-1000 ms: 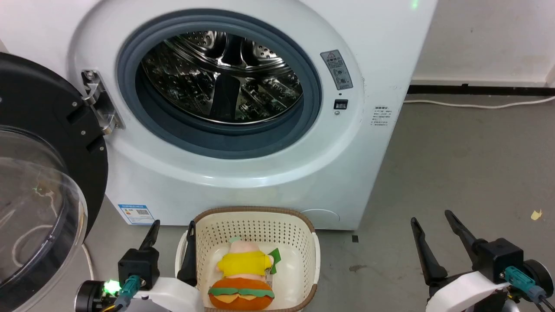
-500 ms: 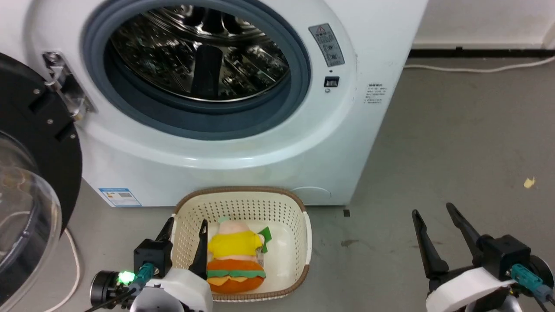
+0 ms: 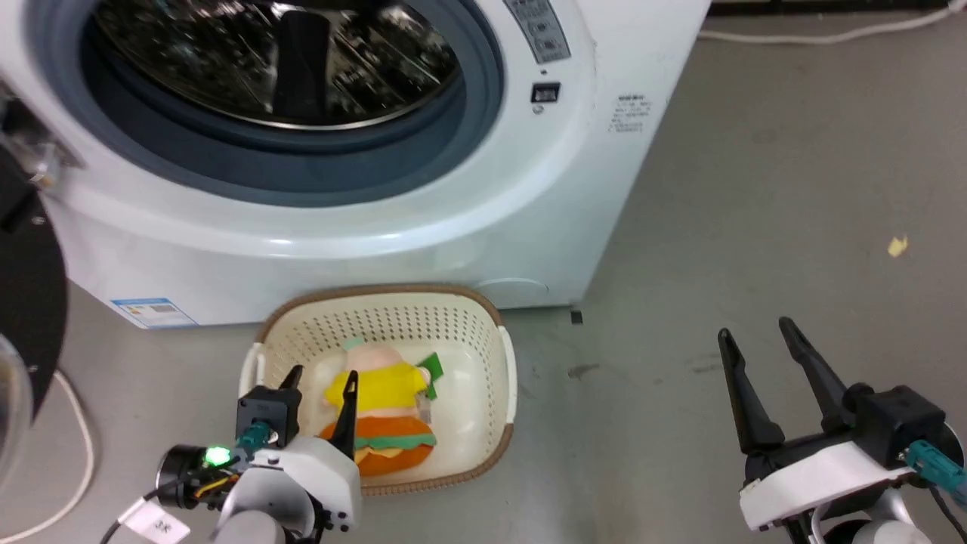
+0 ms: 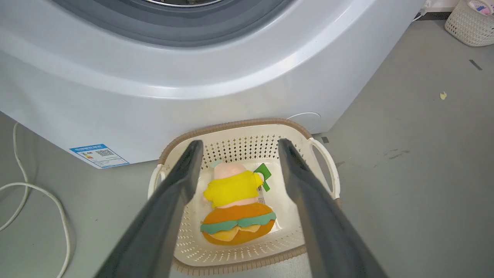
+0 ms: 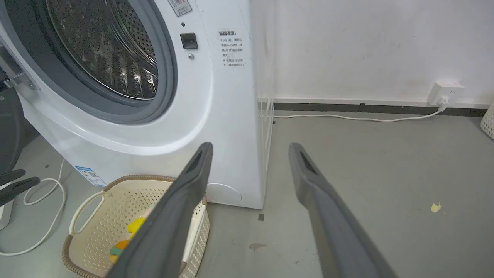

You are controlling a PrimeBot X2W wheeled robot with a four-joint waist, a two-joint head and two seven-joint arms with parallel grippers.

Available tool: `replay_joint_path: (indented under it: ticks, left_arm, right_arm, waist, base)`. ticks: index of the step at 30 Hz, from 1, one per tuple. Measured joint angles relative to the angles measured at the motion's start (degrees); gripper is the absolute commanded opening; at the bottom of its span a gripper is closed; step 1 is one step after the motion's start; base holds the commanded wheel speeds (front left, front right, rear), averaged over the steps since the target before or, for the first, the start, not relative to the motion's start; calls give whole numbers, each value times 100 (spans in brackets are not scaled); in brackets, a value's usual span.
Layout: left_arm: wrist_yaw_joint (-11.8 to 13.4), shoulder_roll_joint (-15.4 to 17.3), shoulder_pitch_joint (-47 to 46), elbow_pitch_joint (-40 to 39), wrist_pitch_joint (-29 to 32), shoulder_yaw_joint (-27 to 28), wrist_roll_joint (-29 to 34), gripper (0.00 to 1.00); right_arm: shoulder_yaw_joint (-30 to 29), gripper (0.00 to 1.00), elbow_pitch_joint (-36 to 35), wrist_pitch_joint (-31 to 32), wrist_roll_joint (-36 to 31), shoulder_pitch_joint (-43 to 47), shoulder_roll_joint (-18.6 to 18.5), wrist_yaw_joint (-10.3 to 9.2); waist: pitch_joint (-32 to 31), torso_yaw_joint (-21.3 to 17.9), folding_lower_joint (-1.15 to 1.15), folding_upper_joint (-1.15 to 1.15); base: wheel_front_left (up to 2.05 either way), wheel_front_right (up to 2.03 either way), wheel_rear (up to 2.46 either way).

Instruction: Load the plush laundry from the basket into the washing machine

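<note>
The burger plush (image 3: 381,412) lies in the cream basket (image 3: 483,317) on the floor, just before the white washing machine (image 3: 453,211), whose drum (image 3: 272,53) stands open. My left gripper (image 3: 323,374) is open and hovers above the basket's near left part, its right finger crossing the plush's left edge. In the left wrist view its open fingers (image 4: 305,185) frame the plush (image 4: 237,204) inside the basket (image 4: 231,124). My right gripper (image 3: 755,329) is open and empty over bare floor to the right. In the right wrist view this gripper (image 5: 251,146) faces the washing machine (image 5: 227,116) and the basket (image 5: 115,181).
The black-framed door (image 3: 23,302) hangs open at the left. A white cable (image 3: 72,446) loops on the floor below it. Another cable runs to a wall socket (image 5: 445,90). A second pale basket (image 4: 471,23) stands far right. A yellow scrap (image 3: 897,245) lies on the grey floor.
The head camera has tilted down, so the whole scene sits higher. My left gripper has shifted right from the basket's left rim to over its inside, nearer the plush. The right gripper has moved slightly.
</note>
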Motion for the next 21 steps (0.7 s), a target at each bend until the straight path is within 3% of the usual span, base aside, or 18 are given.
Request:
replay_joint_path:
  ticks: [21]
  left_arm:
    - [-118,407,-1145,1578,307,-211,-235,100]
  right_arm:
    - [80,100,-69,-248,603,-254,1,0]
  waist:
    - [1065,-475,0,0]
  base:
    - [0,0,0]
